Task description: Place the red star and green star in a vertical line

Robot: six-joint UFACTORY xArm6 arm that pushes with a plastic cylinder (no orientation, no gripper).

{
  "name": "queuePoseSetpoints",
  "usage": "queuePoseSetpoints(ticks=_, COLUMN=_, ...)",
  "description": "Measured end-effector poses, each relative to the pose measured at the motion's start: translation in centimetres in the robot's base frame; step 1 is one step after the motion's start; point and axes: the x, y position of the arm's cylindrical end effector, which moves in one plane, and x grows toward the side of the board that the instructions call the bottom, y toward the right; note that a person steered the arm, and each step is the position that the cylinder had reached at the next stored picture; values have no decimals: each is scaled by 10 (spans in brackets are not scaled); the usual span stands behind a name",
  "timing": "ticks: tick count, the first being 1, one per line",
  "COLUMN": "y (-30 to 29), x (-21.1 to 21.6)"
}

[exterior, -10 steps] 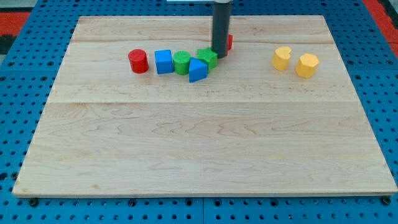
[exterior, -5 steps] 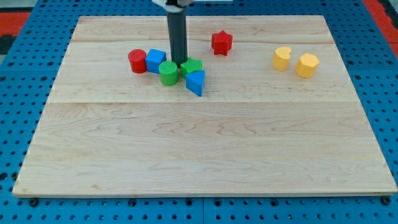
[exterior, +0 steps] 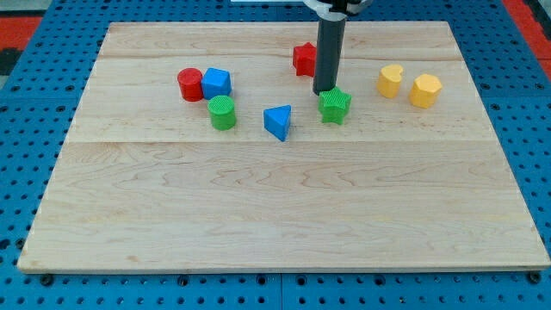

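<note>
Surface: wooden board [exterior: 284,215] on a blue pegboard table [exterior: 26,103], pretty standard setup.

Rod: no gripper or fingers on this rig, so nothing to open, close or grip with, just a dark rod coming down from the view's top.

My tip [exterior: 324,92]: planted on the board, right between the two stars.

Key relation: green star [exterior: 335,106] sits just beside my tip, toward the view's bottom and a hair to the view's right, looks like it's touching or nearly so. Red star [exterior: 304,59] is near my tip toward the view's top and slightly to the view's left, partly hidden behind the rod.

Line-up: I'd say the stars are already close to stacked top-to-bottom, but green is offset to the view's right of red. So my guess is the coming move hinges on that sideways offset: green wants a small nudge toward the view's left, which means my tip would need to get round to its right side first.

Blue triangle [exterior: 278,121]: left of my tip and a bit lower, apart from it.

Green cylinder [exterior: 222,113]: further left.

Blue cube [exterior: 216,83] and red cylinder [exterior: 190,84]: furthest left, touching each other.

Yellow blocks: two, [exterior: 391,81] and [exterior: 425,89], off to the right of my tip, well apart from the stars.
</note>
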Motion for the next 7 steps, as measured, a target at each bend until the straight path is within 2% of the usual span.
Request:
queuePoseSetpoints(ticks=2, y=3, x=0)
queuePoseSetpoints(ticks=3, y=42, x=-8)
queuePoseSetpoints(ticks=4, y=42, x=-8)
queuePoseSetpoints(ticks=6, y=41, x=2)
queuePoseSetpoints(ticks=7, y=71, x=35)
